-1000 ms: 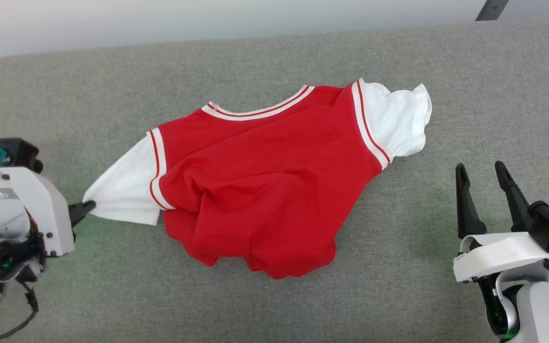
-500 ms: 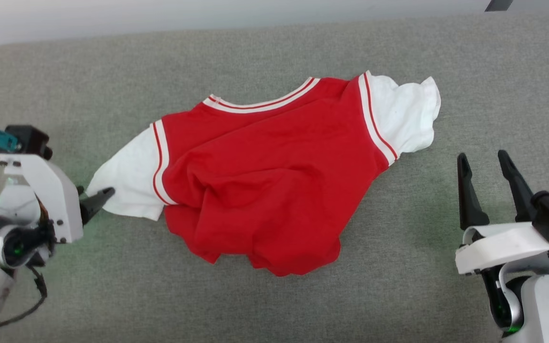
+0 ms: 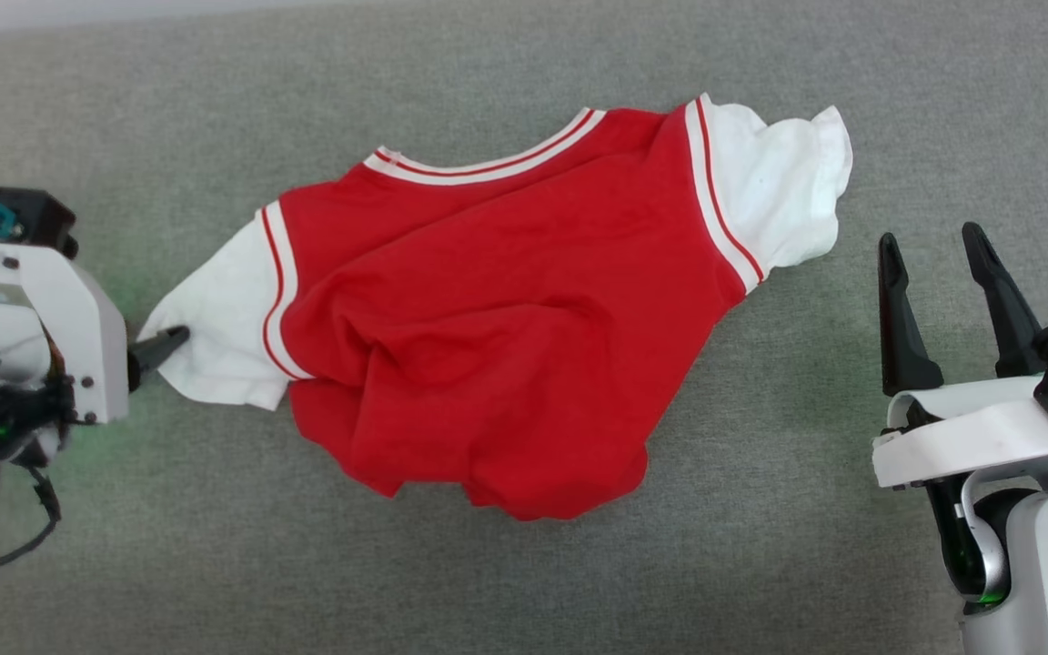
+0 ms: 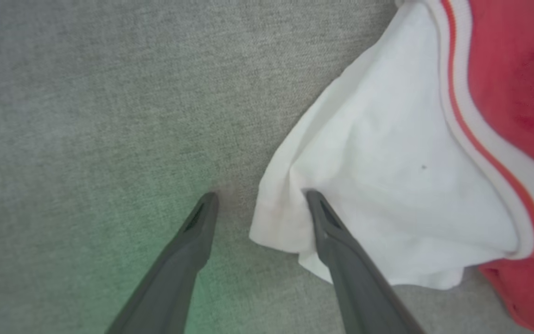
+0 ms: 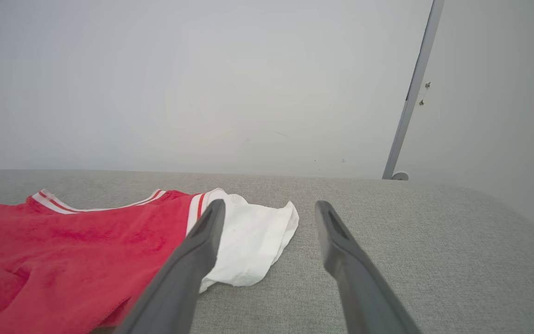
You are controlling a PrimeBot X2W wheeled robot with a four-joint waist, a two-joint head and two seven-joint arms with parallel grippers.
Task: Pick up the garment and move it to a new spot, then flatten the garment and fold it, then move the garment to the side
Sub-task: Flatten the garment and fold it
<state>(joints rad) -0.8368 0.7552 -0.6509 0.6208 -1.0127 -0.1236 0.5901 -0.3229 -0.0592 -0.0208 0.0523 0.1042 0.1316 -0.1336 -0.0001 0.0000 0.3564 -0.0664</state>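
Left wrist view, my entry: the left gripper (image 4: 261,195) has its two long dark fingers spread apart, with nothing pinched between them. One finger is over bare grey woven upholstery (image 4: 86,116). The other crosses the corner of a white short sleeve belonging to the red jersey-style T-shirt (image 4: 387,176). I cannot tell whether that finger presses the cloth.

Reviewer: Where does the shirt sit overall?

Me: In the head view it lies on the upholstery roughly midway between my two arms, red side up and creased. The hem is nearest me, bunched and rounded. The body runs away from me to a red-and-white striped neckline at the far edge. One white sleeve points toward my left arm, where a dark fingertip sits right at its edge. The other sleeve lies up and to the right, crumpled.

Reviewer: And the right side?

Me: The right gripper (image 3: 932,235) is at the lower right, well apart from the shirt, fingers splayed wide and holding nothing. In the right wrist view the crumpled sleeve lies beyond the tip of one finger, and bare upholstery lies beyond the other.

Reviewer: Anything beyond that?

Me: A pale wall (image 5: 202,83) behind the upholstery's far edge, with a grey upright strip (image 5: 410,93) running up it.
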